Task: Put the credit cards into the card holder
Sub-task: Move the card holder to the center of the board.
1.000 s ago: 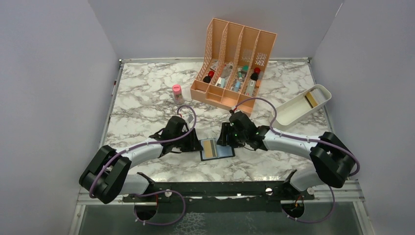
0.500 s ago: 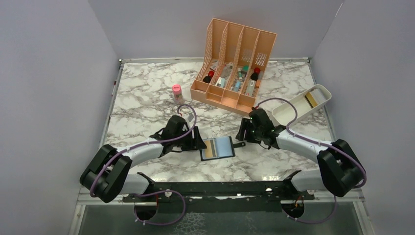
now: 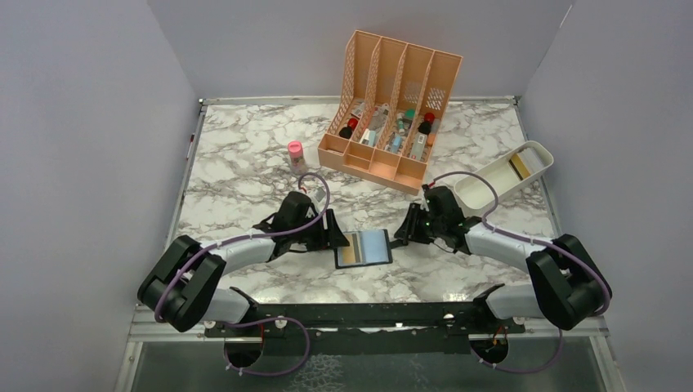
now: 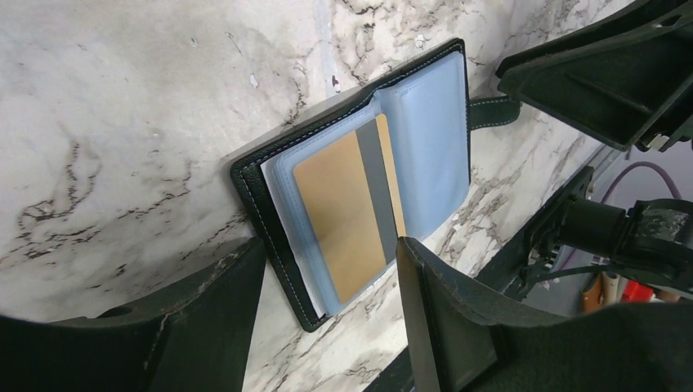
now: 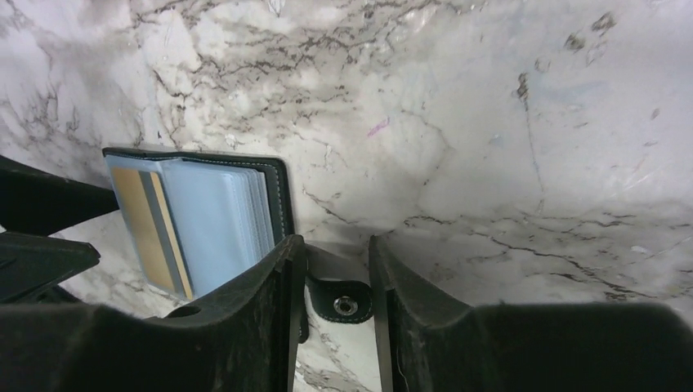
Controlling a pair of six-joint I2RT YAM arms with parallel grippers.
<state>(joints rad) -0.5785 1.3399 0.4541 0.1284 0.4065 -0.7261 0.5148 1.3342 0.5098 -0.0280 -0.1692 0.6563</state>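
The black card holder [image 3: 364,247] lies open on the marble between my two grippers. A gold credit card [image 3: 350,249] with a grey stripe sits in its left clear sleeve. It shows in the left wrist view [image 4: 343,212] and the right wrist view [image 5: 147,233]. My left gripper [image 3: 333,237] is open, and its fingers straddle the card holder's [image 4: 270,212] left end. My right gripper [image 3: 405,233] is open just off the right edge. The holder's snap strap [image 5: 343,305] lies on the table between its fingers. Another gold card [image 3: 520,167] lies in the white tray [image 3: 490,186].
An orange slotted file organiser [image 3: 392,106] with small bottles stands at the back centre. A small pink-capped bottle [image 3: 296,155] stands left of it. The white tray sits at the right, close behind my right arm.
My right gripper has moved right, from over the card holder to just past its right edge, baring the right sleeve and strap. The left gripper has barely moved.
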